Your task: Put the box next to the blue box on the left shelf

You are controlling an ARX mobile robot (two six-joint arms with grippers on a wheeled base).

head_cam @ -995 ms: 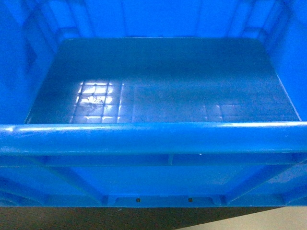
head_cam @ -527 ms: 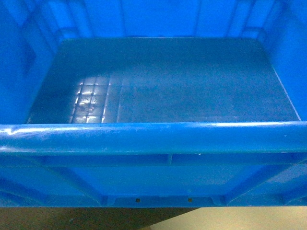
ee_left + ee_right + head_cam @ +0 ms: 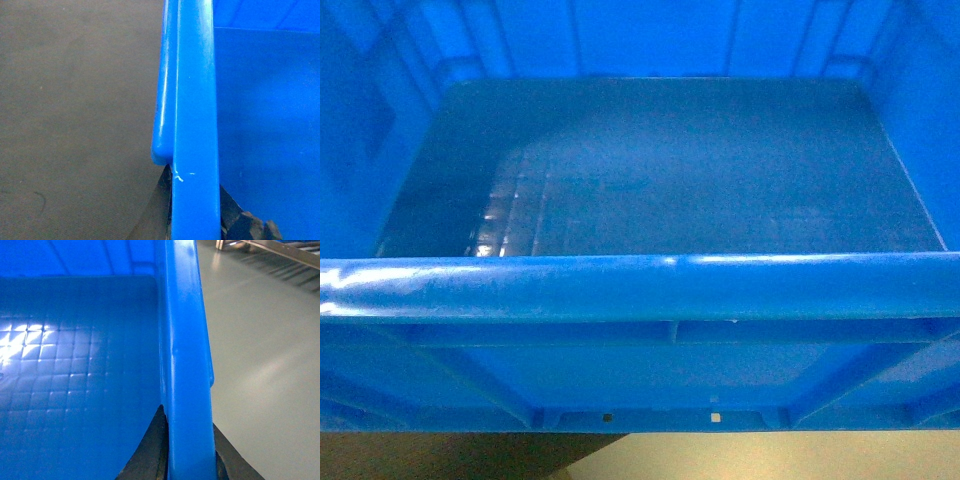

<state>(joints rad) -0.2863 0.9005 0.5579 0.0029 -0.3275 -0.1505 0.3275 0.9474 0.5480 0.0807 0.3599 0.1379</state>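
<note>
the large rectangular bright-blue plastic crate (image 3: 660, 180) is carried off the floor between the two arms and fills the head view; its smooth floor is empty. the left gripper (image 3: 196, 210) is clamped on the crate's left rolled rim, with one dark finger seen on each side of the wall. the right gripper (image 3: 187, 450) is clamped the same way on the right rolled rim. beneath the crate, a dark brown floor area (image 3: 75, 125) and a pale grey floor area (image 3: 260, 365) are visible. a grey metal rack (image 3: 270, 250) is partly seen at the top edge of the right wrist view, well apart from the crate; whether it is the roller shelf cannot be told, and no second blue box is in view.

hazards to be noted:
- the forward view is blocked by the crate, so the shelf edge could be struck unseen during approach.
- each rim is held only by a narrow pinch; the smooth plastic could slip out if the arms are spread or jolted.
- uneven arm heights would tilt the crate and twist the rims in the fingers.
- a late release could leave the crate rolling on the wheels.
</note>
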